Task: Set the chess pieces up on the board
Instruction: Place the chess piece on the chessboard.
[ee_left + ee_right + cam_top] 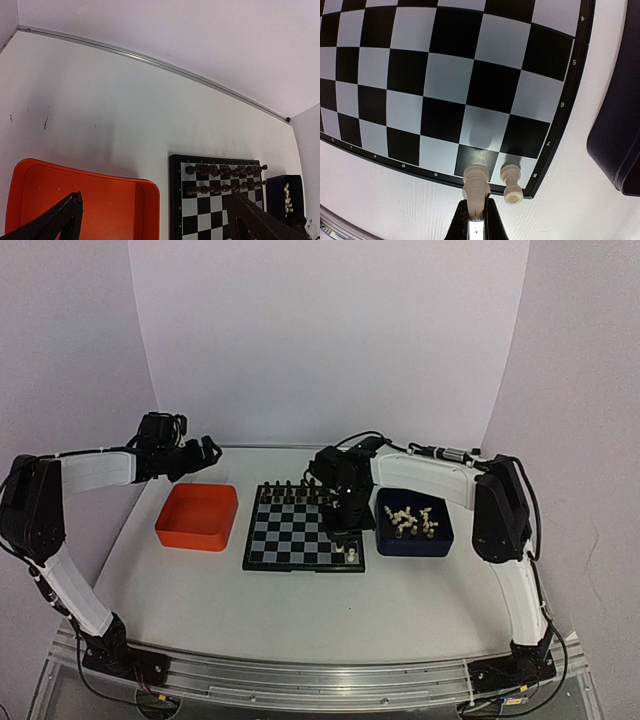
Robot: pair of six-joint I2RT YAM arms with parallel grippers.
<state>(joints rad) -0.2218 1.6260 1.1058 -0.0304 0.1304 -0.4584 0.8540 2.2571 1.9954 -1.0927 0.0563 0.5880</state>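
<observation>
- Far left, the left gripper [205, 452] is seen held high over the table's back-left part. Its jaws are spread wide and nothing is held between them.
- One orange tray [197, 512] is seen just left of the board [290, 535], and no chessman can be made out inside it.
- The left wrist view and the top view both resolve the black chessmen [225, 172] into two separate rows along the board's far edge. They are too crowded there to be counted surely, though in the top view they are seen as separate dark pieces [290, 490].
- At the board's near right corner, the right gripper [343, 535] is lowered, and the top view gives two pale specks beneath it.
- The right wrist view agrees, and two are counted. One cream piece [476, 182] is clamped between the closed jaws of the right gripper [476, 210] over the black square beside the corner. Whether its base is touching cannot be told.
- A second cream piece [511, 185] is stood upright on the corner square, just beside the held one and free of the fingers.
- Far right, one dark blue tray [415, 543] is set just beside the board. The remaining cream chess pieces [412, 520] are heaped in it, more than ten by the top view, with no exact count possible.
</observation>
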